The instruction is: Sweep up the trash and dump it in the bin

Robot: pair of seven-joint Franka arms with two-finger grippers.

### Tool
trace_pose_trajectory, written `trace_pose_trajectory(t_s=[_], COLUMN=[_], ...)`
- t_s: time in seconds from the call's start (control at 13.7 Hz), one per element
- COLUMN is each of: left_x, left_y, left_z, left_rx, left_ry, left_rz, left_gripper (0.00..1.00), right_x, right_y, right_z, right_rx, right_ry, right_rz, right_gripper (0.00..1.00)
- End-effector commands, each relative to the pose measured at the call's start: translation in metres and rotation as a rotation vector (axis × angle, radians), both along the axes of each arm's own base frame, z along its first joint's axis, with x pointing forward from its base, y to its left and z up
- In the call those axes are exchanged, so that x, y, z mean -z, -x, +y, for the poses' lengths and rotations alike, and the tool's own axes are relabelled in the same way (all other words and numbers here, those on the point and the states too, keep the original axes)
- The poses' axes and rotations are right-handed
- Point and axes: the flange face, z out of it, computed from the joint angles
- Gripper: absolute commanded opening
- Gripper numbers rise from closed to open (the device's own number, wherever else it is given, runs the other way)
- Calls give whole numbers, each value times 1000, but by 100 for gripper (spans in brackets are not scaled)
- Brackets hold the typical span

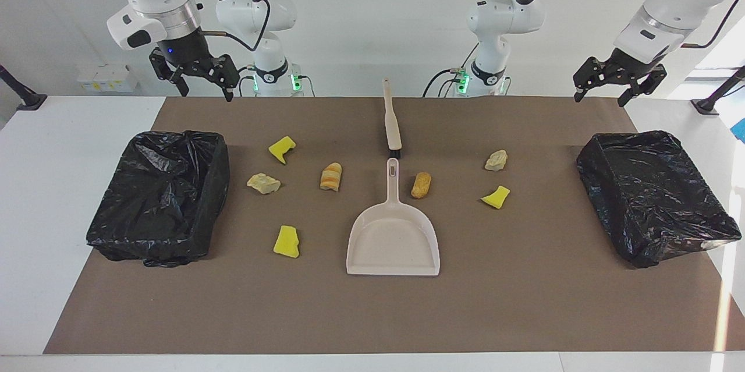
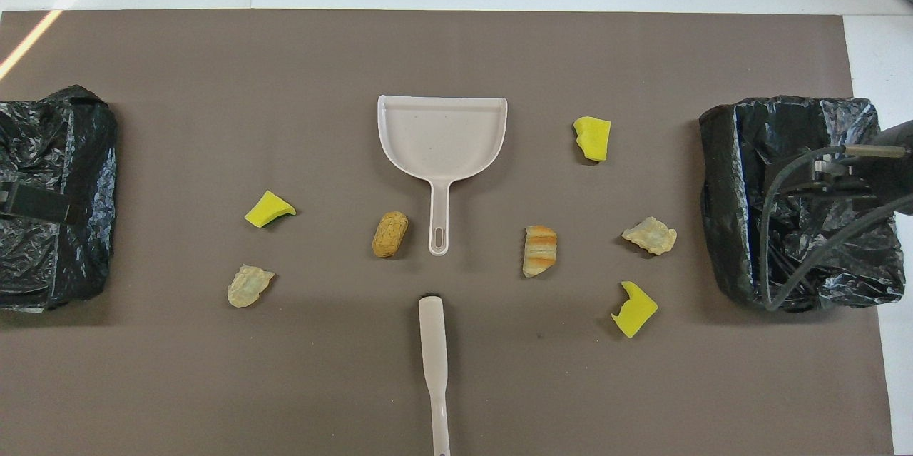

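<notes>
yellow, tan, beige trash (image 1: 330, 177) lies scattered; left hand (image 1: 620, 82), right hand (image 1: 195, 76) both wide.

Both arms hang raised, wrists bent downward. The right gripper (image 1: 199, 78) is up in the air at its own end, jaws spread wide and holding nothing. The left gripper (image 1: 618, 82) mirrors it at its end, likewise spread and unladen.

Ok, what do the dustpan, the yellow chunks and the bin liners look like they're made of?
Dustpan: smooth beige moulded plastic by the look, with an even matte sheen and a thin raised rim.
Yellow chunks: probably sponge foam, dull, with rough-cut edges.
Bin liners: thin black plastic film, glossy, crinkled, draped over each bin's walls.
</notes>
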Motion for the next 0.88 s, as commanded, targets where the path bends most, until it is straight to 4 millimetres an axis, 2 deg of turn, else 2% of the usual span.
trace_pose_trajectory(t_s=[0.0, 0.07, 0.37, 0.51, 0.58, 0.73, 0.8], left_x=[20, 26, 60, 80, 91, 111, 122], left_y=[5, 5, 17, 32, 40, 61, 74], left_z=[-10, -15, -70, -105, -121, -150, -169], left_rx=[20, 24, 106, 104, 103, 93, 112], left_ry=[29, 34, 34, 30, 28, 26, 25], left_rz=[16, 13, 25, 21, 15, 21, 28], left_gripper=[100, 100, 100, 100, 100, 100, 100], right_x=[-2, -2, 5, 7, 18, 27, 36], right_y=[-2, -2, -7, -10, -18, -27, -31], right_z=[0, 3, 8, 38, 44, 58, 72], right_rx=[-20, -19, -31, -87, -95, -102, -115], right_ry=[-14, -13, -11, -11, -6, -5, -3], right_rz=[-12, -13, -36, -58, -59, -77, -73], right_gripper=[100, 100, 100, 100, 100, 100, 100])
